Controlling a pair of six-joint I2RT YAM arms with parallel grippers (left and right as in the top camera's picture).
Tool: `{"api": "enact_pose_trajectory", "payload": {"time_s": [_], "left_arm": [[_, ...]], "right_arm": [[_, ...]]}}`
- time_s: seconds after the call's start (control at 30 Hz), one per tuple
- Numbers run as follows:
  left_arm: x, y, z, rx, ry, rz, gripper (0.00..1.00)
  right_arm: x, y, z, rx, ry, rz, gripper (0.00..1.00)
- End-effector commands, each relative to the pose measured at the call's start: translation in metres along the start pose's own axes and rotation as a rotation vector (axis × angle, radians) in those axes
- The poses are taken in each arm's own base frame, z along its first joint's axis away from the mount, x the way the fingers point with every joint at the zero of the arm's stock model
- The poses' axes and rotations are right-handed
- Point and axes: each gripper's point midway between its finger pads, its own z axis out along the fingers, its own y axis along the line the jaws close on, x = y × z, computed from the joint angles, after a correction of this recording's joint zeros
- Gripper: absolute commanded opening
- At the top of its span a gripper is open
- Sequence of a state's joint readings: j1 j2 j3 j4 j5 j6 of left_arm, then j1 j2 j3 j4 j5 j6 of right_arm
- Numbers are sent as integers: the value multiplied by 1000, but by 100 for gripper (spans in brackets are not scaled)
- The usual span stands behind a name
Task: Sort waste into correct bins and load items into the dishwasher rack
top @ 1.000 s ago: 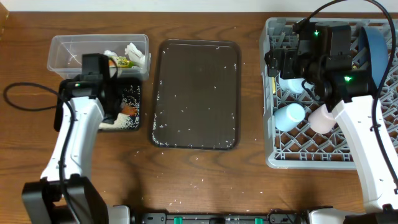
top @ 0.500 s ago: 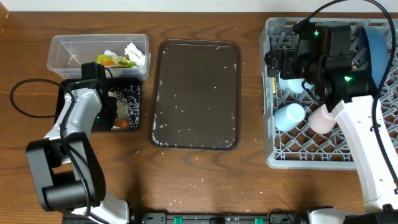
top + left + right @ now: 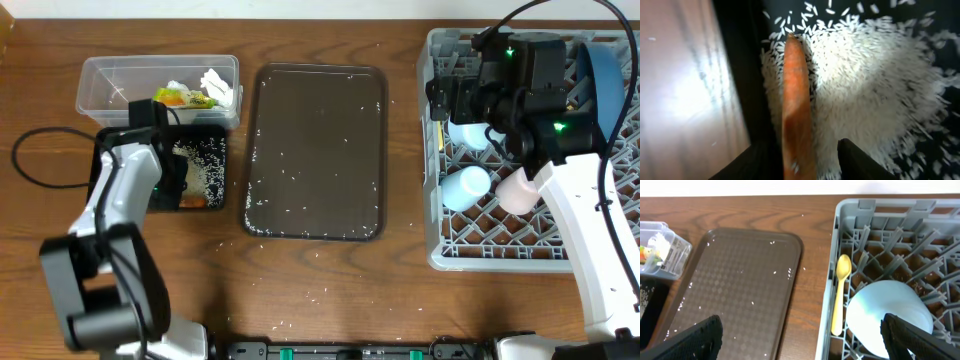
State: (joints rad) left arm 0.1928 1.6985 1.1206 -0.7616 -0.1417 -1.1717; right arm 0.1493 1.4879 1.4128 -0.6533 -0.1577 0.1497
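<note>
My left gripper (image 3: 172, 185) hangs low over the black tray (image 3: 222, 200). Its jaws are open. The orange carrot stick (image 3: 796, 110) lies between them on a heap of rice (image 3: 875, 85), with a gap to the right finger (image 3: 860, 162). The overhead view shows the stick (image 3: 196, 200) at the tray's near edge. The clear tub (image 3: 110, 85) holds the tissue (image 3: 216, 86) and the wrapper (image 3: 184, 98). My right gripper (image 3: 810, 340) is wide open and empty over the rack's (image 3: 440, 250) left wall. The rack holds the yellow spoon (image 3: 840, 292), white bowl (image 3: 887, 315), blue cup (image 3: 466, 187), pink cup (image 3: 518, 190) and blue plate (image 3: 604, 75).
A dark brown serving tray (image 3: 315, 150) with scattered rice grains lies between the bins and the rack. A few grains lie on the table in front of it. A black cable (image 3: 40, 165) loops left of the left arm.
The left arm has come down lower over the black tray. The carrot stick now lies under the gripper at the tray's near edge. The right arm has not moved.
</note>
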Motion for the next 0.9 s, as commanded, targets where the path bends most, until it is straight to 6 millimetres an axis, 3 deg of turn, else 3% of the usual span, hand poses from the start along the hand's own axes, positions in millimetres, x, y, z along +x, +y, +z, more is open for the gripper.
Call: {"api": "enact_pose_trajectory", "payload": {"time_s": [0.0,0.07,0.1,0.17,0.37,0.5,0.63,0.87], "left_arm": [[-16,-4,-39,95,-60,-8,56],[-19,-4,-56,140,-77,-18,66],[-21,-3,-64,160,-84,-22,80],[-23,-4,-75,194,-96,-30,87],[-25,-4,-82,217,-104,-35,90],[-25,-4,-82,216,-104,-35,93],[-25,-4,-82,216,-104,-35,95],[-25,-4,-82,216,-104,-35,96]], "right_arm": [[-2,3,-2,-11,-9,-7,99],[-5,4,-7,-13,-23,-23,99],[-7,5,-12,-14,-34,-24,99],[-11,8,-25,-17,-60,-28,99],[-24,-1,-86,84,-177,-35,99],[-16,-9,-118,148,-197,-29,99],[0,-9,-132,153,-161,-27,99],[22,-14,-131,175,-72,-22,99]]}}
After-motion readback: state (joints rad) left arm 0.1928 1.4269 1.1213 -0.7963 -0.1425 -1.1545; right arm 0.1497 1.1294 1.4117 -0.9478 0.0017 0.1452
